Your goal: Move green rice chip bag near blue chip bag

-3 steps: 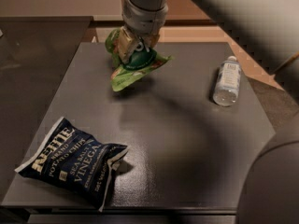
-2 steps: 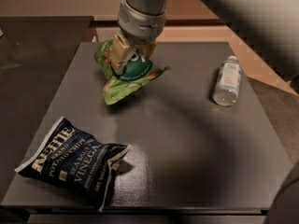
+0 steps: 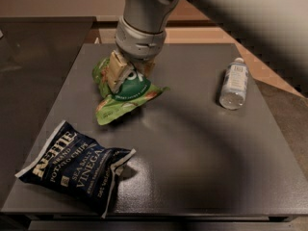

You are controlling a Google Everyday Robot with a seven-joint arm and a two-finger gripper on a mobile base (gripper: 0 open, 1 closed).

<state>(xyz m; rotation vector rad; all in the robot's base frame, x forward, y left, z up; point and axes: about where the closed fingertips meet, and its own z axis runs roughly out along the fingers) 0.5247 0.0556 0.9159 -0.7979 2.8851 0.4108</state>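
Now the gripper (image 3: 129,73) is closed on the green rice chip bag (image 3: 126,96), pinching its top end, with one tan finger pad (image 3: 117,71) pressed on the bag. The bag hangs down from the gripper and its low tip points at the table (image 3: 202,153); I cannot tell if the tip touches the top. A second ago the gripper and the bag were farther back on the table. Since then they have come forward and a bit to the left in the view, so the green bag is closer to the blue chip bag (image 3: 77,165) than it was. The blue bag lies flat below the gripper and off to the left in the view, near the front corner, and it has not moved. There is still a gap of bare table between the two bags. A clear water bottle (image 3: 234,83) lies well off to the other side of the gripper, out of the way. I think the job is about half done: the green bag needs to go a bit more toward the blue one, then be let go.
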